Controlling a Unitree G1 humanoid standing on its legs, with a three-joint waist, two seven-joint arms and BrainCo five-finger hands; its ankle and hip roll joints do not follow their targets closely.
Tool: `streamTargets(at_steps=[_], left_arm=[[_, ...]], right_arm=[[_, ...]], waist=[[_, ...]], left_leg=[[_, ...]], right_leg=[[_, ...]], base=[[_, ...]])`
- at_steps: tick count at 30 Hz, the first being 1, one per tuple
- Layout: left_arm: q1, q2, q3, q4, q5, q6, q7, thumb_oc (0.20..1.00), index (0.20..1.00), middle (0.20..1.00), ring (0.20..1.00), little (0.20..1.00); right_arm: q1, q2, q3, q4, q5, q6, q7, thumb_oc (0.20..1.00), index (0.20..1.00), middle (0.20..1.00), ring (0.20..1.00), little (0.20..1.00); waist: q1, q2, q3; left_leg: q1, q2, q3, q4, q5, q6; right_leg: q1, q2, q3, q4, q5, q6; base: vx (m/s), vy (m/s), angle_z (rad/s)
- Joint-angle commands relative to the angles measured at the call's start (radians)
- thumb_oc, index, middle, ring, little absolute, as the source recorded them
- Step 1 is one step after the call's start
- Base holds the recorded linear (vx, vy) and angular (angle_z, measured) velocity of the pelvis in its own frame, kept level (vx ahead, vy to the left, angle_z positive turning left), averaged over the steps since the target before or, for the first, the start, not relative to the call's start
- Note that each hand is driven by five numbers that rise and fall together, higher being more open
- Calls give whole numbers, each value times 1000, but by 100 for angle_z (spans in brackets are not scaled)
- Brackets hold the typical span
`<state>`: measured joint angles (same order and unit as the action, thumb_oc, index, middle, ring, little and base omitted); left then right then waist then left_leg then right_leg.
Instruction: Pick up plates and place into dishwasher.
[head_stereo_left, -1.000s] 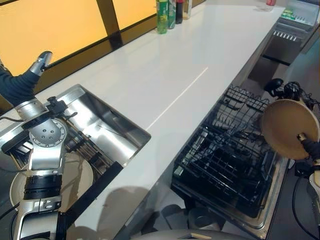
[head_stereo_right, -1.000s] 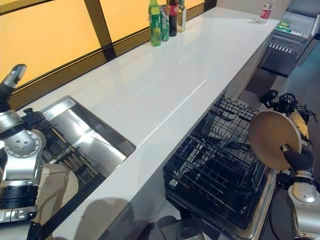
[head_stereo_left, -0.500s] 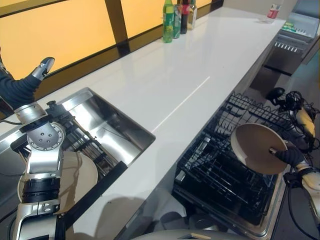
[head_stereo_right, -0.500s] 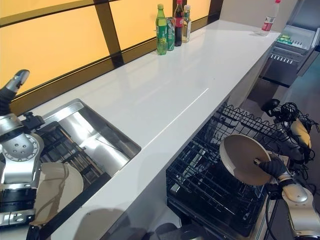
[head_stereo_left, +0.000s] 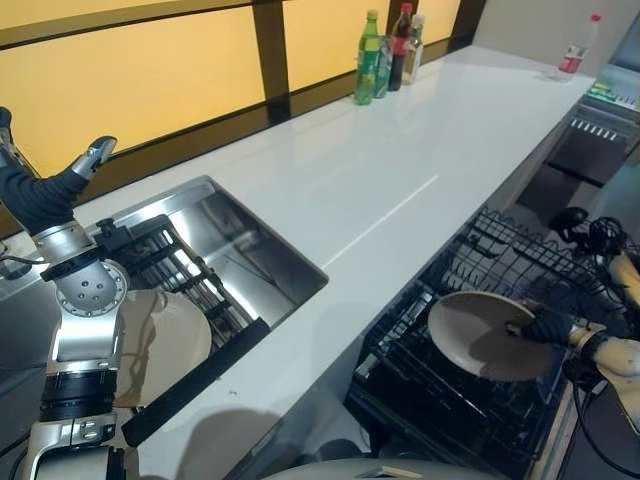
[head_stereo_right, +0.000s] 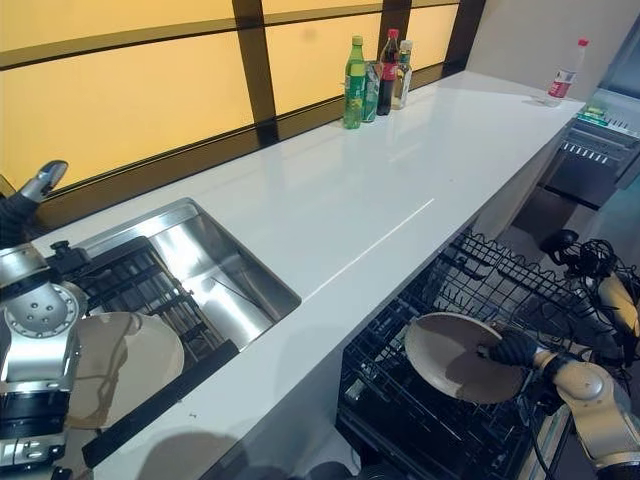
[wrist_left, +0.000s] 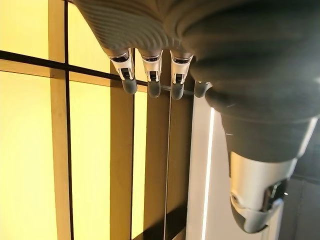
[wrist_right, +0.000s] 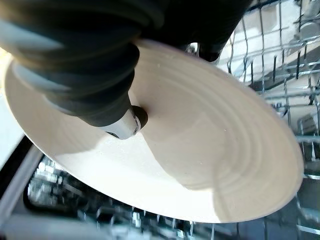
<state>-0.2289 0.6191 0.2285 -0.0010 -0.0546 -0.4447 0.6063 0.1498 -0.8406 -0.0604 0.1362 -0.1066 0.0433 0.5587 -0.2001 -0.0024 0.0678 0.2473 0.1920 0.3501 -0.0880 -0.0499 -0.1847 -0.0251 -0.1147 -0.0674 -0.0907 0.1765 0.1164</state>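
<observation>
Plate (head_stereo_right: 455, 355) lowered flat over dishwasher rack (head_stereo_left: 480, 300), pinched by right hand (head_stereo_right: 512, 349); thumb contact seen in right wrist view. Left hand (wrist_left: 150, 75) raised, fingers relaxed.

We could read no text, number or sign anywhere. The green plastic bottle (head_stereo_right: 354, 83), the dark glass bottle with a red cap (head_stereo_right: 387, 72) and the clear bottle beside it (head_stereo_right: 403, 74), standing together at the far edge of the long white surface (head_stereo_right: 330, 215), carried labels, but their print was too small for us to make out. The same held for the red-labelled clear bottle (head_stereo_right: 566, 76) at the far right end.
</observation>
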Motion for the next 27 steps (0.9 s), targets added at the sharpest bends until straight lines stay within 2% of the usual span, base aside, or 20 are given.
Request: streamTargets(at_steps=[1, 6, 11, 19, 22, 24, 27], left_arm=[[-1, 87, 7, 27, 15, -55, -12, 1000, 1000, 1000, 1000, 1000], [12, 70, 10, 24, 30, -68, -16, 1000, 1000, 1000, 1000, 1000], [13, 59, 0, 22, 41, -76, -6, 1000, 1000, 1000, 1000, 1000], [29, 41, 6, -3, 62, -57, 36, 1000, 1000, 1000, 1000, 1000], [19, 44, 1, -5, 60, -42, 43, 1000, 1000, 1000, 1000, 1000], [-4, 53, -7, -2, 52, -19, 43, 1000, 1000, 1000, 1000, 1000], [-36, 62, -20, 3, 40, 3, 40, 1000, 1000, 1000, 1000, 1000]], right_arm=[[-96, -43, 40, -34, -27, -47, 43, 200, 200, 200, 200, 200], [-82, -8, 97, -61, -81, -50, 67, 200, 200, 200, 200, 200], [-79, 28, 144, -47, -134, -31, 15, 200, 200, 200, 200, 200], [-16, 149, 230, 5, -430, 112, -179, 200, 200, 200, 200, 200], [2, 188, 259, 26, -526, 148, -303, 200, 200, 200, 200, 200], [-5, 207, 279, 40, -537, 171, -344, 200, 200, 200, 200, 200], [-12, 228, 299, 46, -508, 188, -343, 200, 200, 200, 200, 200]], waist=[[-2, -22, -11], [-6, -16, -6], [-12, -7, 4], [-32, 12, 20], [-37, 16, 18], [-36, 22, 15], [-34, 27, 12]], left_leg=[[-87, -10, -26, 11, 37, 68], [-86, -10, -25, 13, 39, 68], [-85, -12, -24, 13, 40, 70], [-84, -16, -20, 11, 37, 77], [-81, -17, -22, 9, 34, 81], [-82, -19, -24, 9, 32, 83], [-84, -20, -28, 8, 30, 83]], right_leg=[[54, -39, -10, 50, -130, 53], [51, -40, -2, 55, -133, 54], [48, -43, 4, 60, -134, 55], [42, -47, 19, 64, -138, 61], [44, -48, 18, 63, -140, 64], [45, -49, 15, 64, -142, 66], [45, -52, 8, 66, -144, 68]], base=[[33, -5, -1], [0, 0, 0], [0, 6, 0], [-17, 49, 0], [0, 0, 0], [0, 0, 0], [0, 0, 0]])
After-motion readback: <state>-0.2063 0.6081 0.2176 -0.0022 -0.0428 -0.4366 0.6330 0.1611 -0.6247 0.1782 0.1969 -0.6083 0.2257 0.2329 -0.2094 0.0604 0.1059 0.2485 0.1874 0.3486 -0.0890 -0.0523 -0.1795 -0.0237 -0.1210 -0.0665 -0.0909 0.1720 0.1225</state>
